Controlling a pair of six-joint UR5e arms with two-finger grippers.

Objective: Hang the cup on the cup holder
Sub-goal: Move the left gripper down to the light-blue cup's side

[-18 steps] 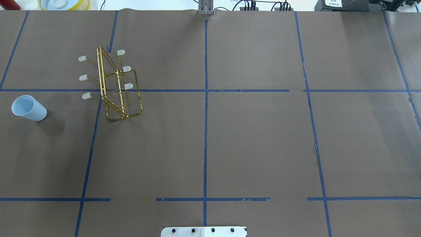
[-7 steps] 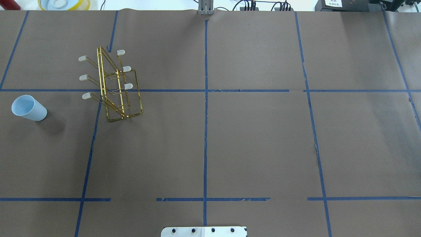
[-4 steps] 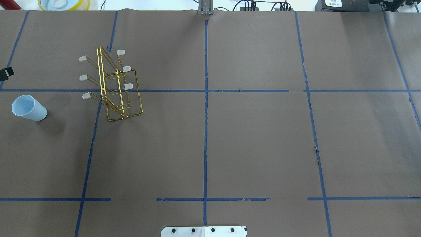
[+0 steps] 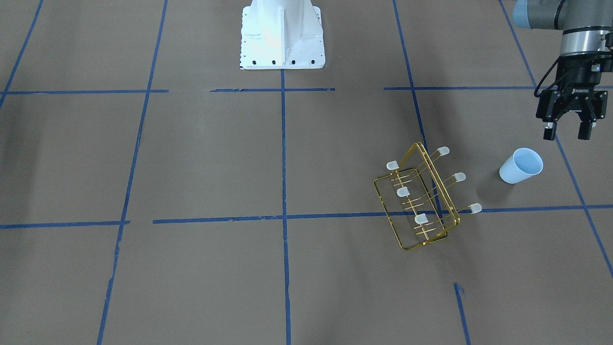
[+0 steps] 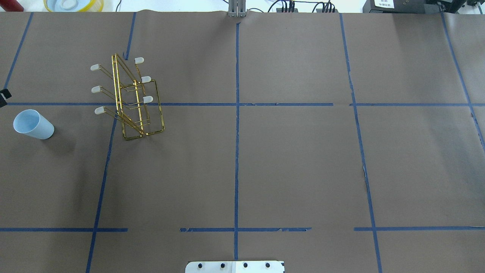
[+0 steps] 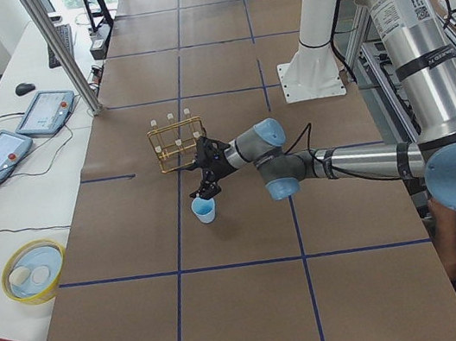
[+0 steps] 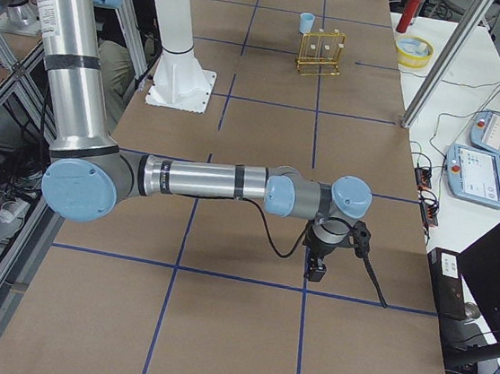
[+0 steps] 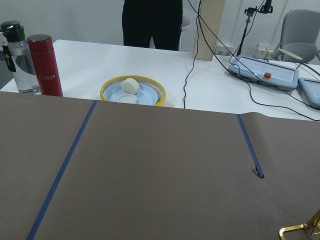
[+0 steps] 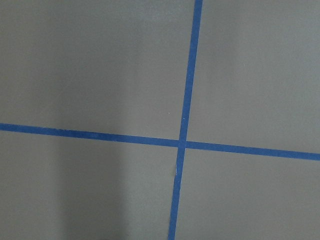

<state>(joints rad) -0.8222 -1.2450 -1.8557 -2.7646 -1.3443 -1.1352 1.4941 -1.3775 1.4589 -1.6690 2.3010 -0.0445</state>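
One table (image 4: 191,158), brown paper, blue tape grid. One cup holder (image 4: 439,182), six capped prongs, on robot's left side. Two grippers: left gripper (image 4: 567,130) spread wide, empty, near cup; right gripper (image 7: 318,267) far right, fingers open. One cup (image 4: 519,166) upright on table, beside holder, apart.

One cup (image 4: 521,166), one cup holder (image 4: 424,199) (six capped prongs (image 4: 443,151)), one yellow bowl (image 8: 132,104).

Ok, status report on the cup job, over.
Left gripper open, empty, hovering near the cup. Right gripper far off, open. Cup upright on table, apart from cup holder. Nothing between them.
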